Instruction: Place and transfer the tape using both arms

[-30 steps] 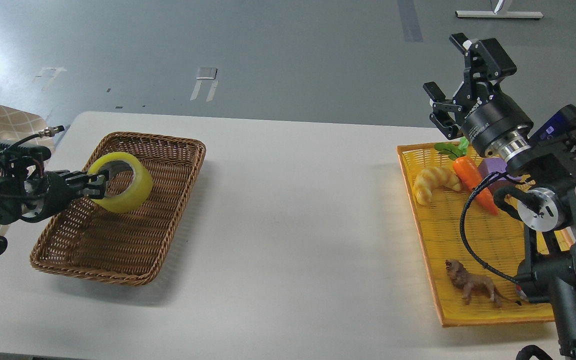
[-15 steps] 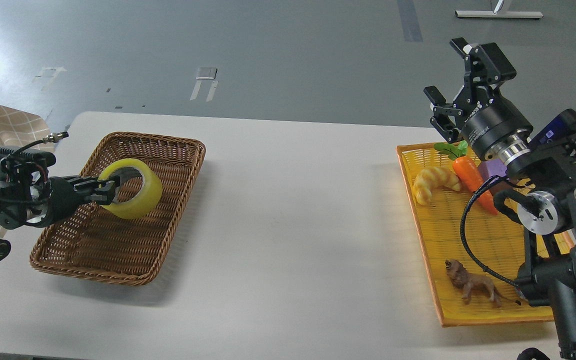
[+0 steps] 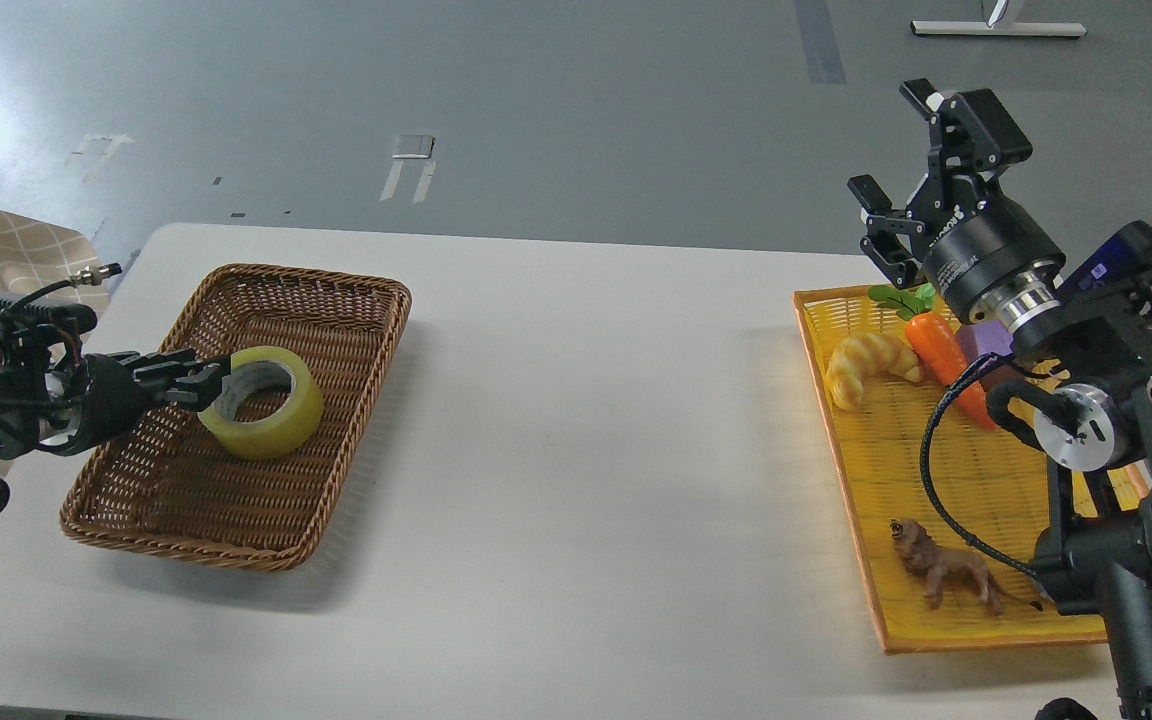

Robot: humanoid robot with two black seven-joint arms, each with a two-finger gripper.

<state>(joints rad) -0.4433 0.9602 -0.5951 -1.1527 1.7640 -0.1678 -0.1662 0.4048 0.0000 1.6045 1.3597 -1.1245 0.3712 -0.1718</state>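
**Tape touches down in the basket**

The left gripper (image 3: 198, 383) has opened its fingers around the near wall of the tape (image 3: 262, 402), one inside the core and one outside. The yellow roll lies almost flat, apparently on the floor of the wicker basket (image 3: 336, 290) at the left of the table (image 3: 586, 420). The right gripper (image 3: 904, 172) hangs well apart above the orange tray (image 3: 936, 600), fingers spread and holding nothing; a croissant (image 3: 866, 365), carrot (image 3: 941, 355) and toy lion (image 3: 946, 572) lie on the tray. The step in hand looks like the release. To do it well, make sure the roll rests fully on the weave, open the fingers only enough to free the wall, then lift straight out so the inner finger does not drag the tape.
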